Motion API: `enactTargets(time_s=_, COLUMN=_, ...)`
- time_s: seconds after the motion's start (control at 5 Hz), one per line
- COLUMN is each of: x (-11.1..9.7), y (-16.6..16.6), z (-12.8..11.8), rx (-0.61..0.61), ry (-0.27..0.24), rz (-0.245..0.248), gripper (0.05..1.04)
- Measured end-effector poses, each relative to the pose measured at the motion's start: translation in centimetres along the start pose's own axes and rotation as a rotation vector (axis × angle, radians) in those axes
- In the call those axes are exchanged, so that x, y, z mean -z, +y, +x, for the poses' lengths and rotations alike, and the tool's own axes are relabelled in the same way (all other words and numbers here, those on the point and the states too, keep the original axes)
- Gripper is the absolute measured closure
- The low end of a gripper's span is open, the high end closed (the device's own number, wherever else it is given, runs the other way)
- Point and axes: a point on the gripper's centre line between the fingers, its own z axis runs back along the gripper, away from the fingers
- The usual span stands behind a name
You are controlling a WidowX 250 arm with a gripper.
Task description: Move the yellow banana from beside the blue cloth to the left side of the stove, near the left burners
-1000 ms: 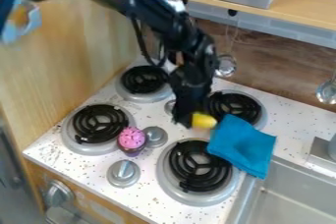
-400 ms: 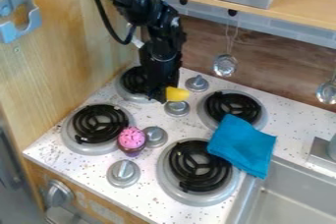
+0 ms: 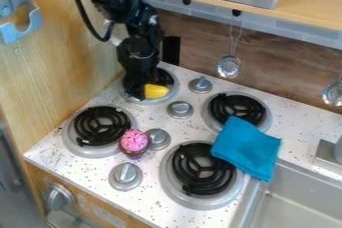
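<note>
The black pincer (image 3: 143, 93) is positioned over the rear left burner (image 3: 173, 93), in the upper left part of the stove, and is clamped on a smooth yellow object (image 3: 156, 91). The yellow object projects from the right side of the pincer, above the black coil; whether it contacts the burner cannot be determined. The black jointed arm (image 3: 139, 22) extends from the upper left. To the right of this burner are two round silver knobs: an upper knob (image 3: 200, 85) and a middle knob (image 3: 180, 109). The front left burner (image 3: 70, 134) is located below. Adjacent to its right side is a toy cupcake with pink frosting and a dark base (image 3: 134, 141), followed by a third silver knob (image 3: 158, 139). A fourth silver knob (image 3: 125, 176) is located lower down. On the right side of the speckled white worktop (image 3: 305, 125), a folded blue cloth (image 3: 246, 147) overlaps the edges of the rear right burner (image 3: 265, 123) and the front right burner (image 3: 172, 187). Its lower corner reaches the rim of the grey metal sink (image 3: 294, 207). At the rear, a silver ladle (image 3: 228, 66) hangs against the brown wood-grain backsplash (image 3: 194, 39).
</note>
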Motion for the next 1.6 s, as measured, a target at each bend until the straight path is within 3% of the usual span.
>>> enactTargets(time_s=0.2, x=0.2, y=0.3, z=1.4, rx=-0.016, ry=-0.04, rz=0.007, gripper=0.567)
enactTargets(time_s=0.8, x=3.8, y=1.7, z=4.0, rx=-0.015, ry=-0.094, rz=0.091, gripper=0.567)
enactTargets(time_s=1.0, x=4.6, y=2.2, z=4.2, rx=-0.018, ry=-0.094, rz=0.118, gripper=0.499)
enactTargets(time_s=1.2, x=4.7, y=2.2, z=4.2, rx=-0.048, ry=-0.076, rz=0.135, gripper=0.191)
enactTargets(time_s=1.4, x=4.8, y=2.1, z=3.8, rx=-0.036, ry=-0.058, rz=0.132, gripper=0.074)
enactTargets(time_s=1.6, x=4.8, y=2.4, z=3.5, rx=-0.002, ry=-0.04, rz=0.129, gripper=0.078)
